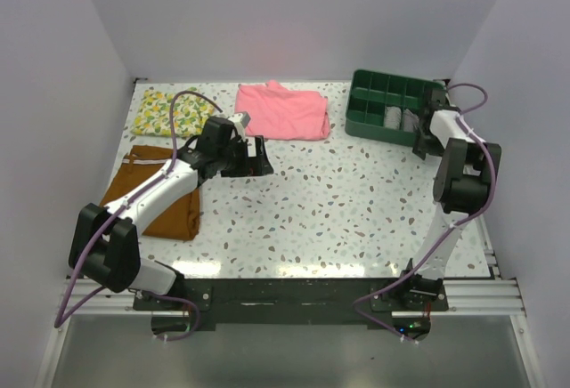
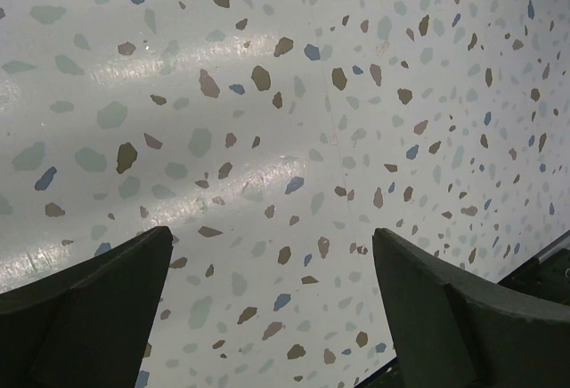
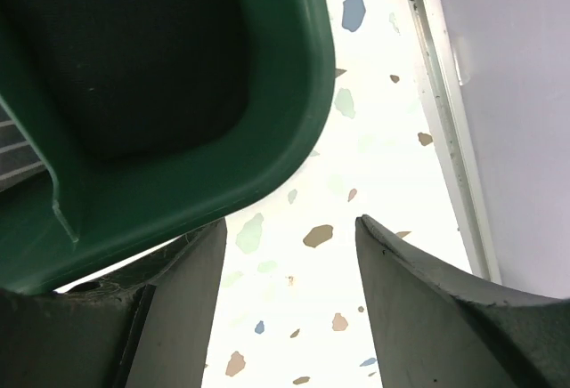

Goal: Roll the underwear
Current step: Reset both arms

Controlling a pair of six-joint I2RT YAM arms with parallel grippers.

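terrazzo tabletop [image 1: 338, 210] carries rust-brown shorts [image 1: 156, 197] at the near left. just past them the left gripper [image 2: 272, 237] hangs over bare surface, fingers spread wide and holding nothing. farther back lie a pink garment [image 1: 283, 110] and a lemon-print cloth [image 1: 169, 114]. at the far right the right gripper [image 3: 287, 228] gapes empty beside a corner of the green tray [image 1: 370, 130], and the striped grey underwear [image 1: 393, 117] sits in a tray compartment.

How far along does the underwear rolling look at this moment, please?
Looks done: a grey striped roll, seemingly the underwear, sits in the green tray. In hand: nothing; the left gripper and right gripper are open. Left: apparently only retracting.
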